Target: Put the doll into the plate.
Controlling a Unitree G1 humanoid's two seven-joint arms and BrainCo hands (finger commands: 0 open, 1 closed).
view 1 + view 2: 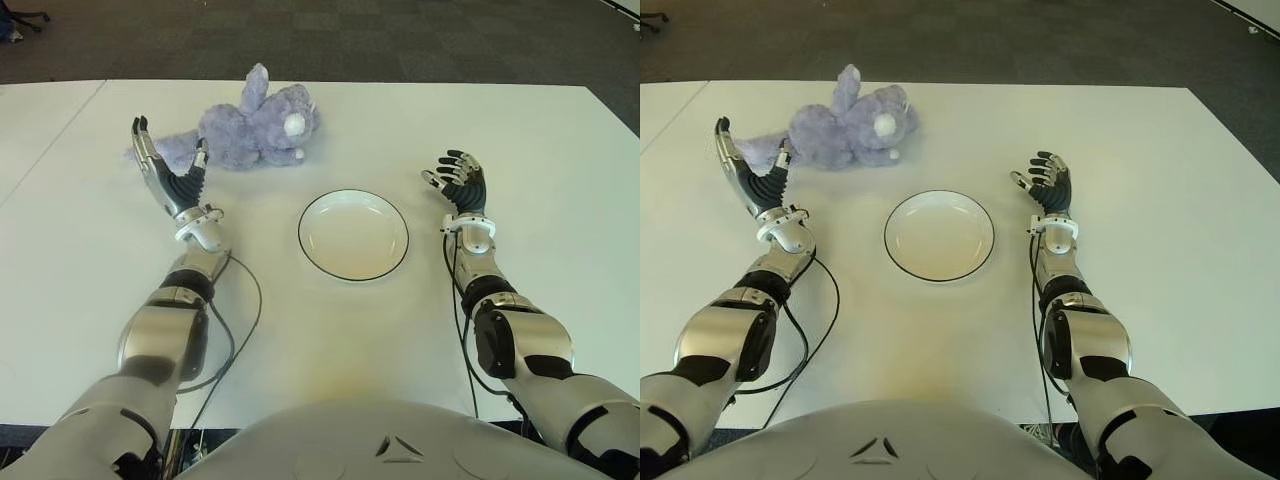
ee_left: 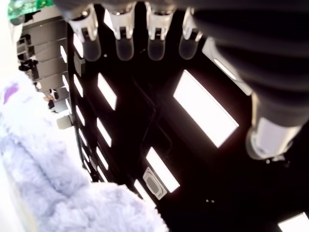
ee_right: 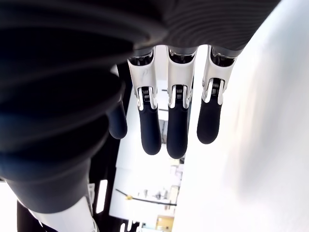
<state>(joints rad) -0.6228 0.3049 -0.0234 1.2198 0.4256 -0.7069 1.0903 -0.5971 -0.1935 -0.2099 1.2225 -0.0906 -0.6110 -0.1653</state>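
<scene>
Two hands hover with fingers apart, but the left hand [image 1: 170, 180] sits just beside the doll [image 1: 250, 128], stretched across upper-left frame, far nearer than the right hand [image 1: 458, 182] past the plate [image 1: 353, 235].

A white table [image 1: 520, 120] is seen filling most of the view. Beyond its far edge, dark grey carpet [image 1: 350, 40] is laid. Bright ceiling light panels [image 2: 205, 113] are shown overhead.
</scene>
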